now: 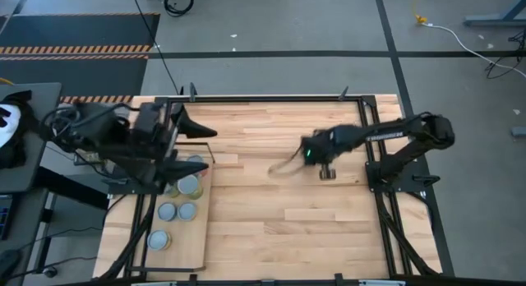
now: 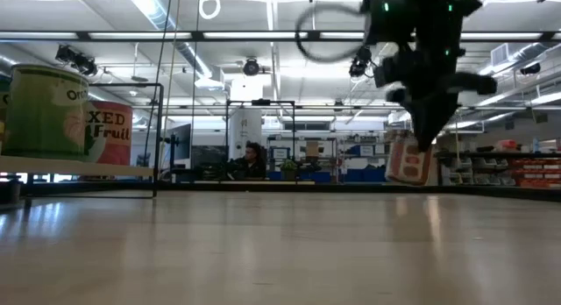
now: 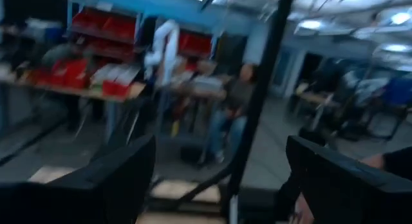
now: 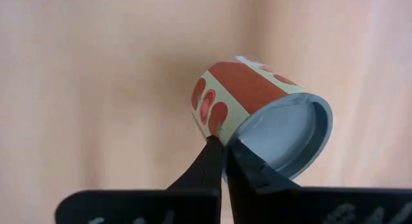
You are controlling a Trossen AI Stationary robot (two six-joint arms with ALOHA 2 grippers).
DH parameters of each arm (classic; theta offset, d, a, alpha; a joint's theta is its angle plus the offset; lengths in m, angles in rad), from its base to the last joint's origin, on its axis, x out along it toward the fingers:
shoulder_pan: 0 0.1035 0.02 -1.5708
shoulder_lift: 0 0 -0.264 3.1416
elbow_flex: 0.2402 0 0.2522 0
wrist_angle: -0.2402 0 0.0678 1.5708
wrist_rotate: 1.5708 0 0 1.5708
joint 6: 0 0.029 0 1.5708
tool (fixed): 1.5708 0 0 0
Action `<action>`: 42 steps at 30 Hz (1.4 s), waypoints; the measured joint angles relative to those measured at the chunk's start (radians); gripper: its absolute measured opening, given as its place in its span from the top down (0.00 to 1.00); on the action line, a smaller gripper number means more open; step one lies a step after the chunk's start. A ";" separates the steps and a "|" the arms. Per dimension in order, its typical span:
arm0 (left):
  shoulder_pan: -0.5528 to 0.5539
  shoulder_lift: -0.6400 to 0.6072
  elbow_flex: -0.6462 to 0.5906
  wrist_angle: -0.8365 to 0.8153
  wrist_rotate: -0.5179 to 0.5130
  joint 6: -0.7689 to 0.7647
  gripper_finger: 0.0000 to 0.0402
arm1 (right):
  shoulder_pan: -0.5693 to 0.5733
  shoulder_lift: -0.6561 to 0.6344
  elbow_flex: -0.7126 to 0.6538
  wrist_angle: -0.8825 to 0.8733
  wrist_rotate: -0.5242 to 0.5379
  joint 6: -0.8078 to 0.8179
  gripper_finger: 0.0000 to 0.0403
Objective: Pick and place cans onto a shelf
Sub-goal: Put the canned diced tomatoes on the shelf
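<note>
My right gripper (image 4: 225,150) is over the middle of the table (image 1: 271,228), shut on a can with a red and pale label (image 4: 241,89). The can hangs under the gripper in the low view (image 2: 408,161). The shelf (image 1: 201,245), a pale board in a black frame, lies at the table's left. Several cans stand on it, lids up (image 1: 188,186). In the low view a green can (image 2: 44,112) and a red one (image 2: 112,132) show on it. My left gripper (image 1: 201,148) is open and empty above the shelf's far end. My right gripper pinches the can's rim at its lid end (image 4: 226,135) between the two fingertips (image 4: 205,166), one on the labelled wall and one on the grey lid. The fingers come from above, pointing down. The can hangs tilted below them, clear of the table.
The table's black frame rails (image 1: 271,97) run along its edges, with the arm bases at left and right. Bare planks lie between the shelf and the right arm. A person sits in the room beyond the table (image 2: 252,160).
</note>
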 joint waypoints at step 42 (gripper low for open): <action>-0.129 0.278 -0.002 -0.827 -0.140 -0.475 0.12 | 0.546 0.289 0.762 -0.401 0.121 0.180 0.50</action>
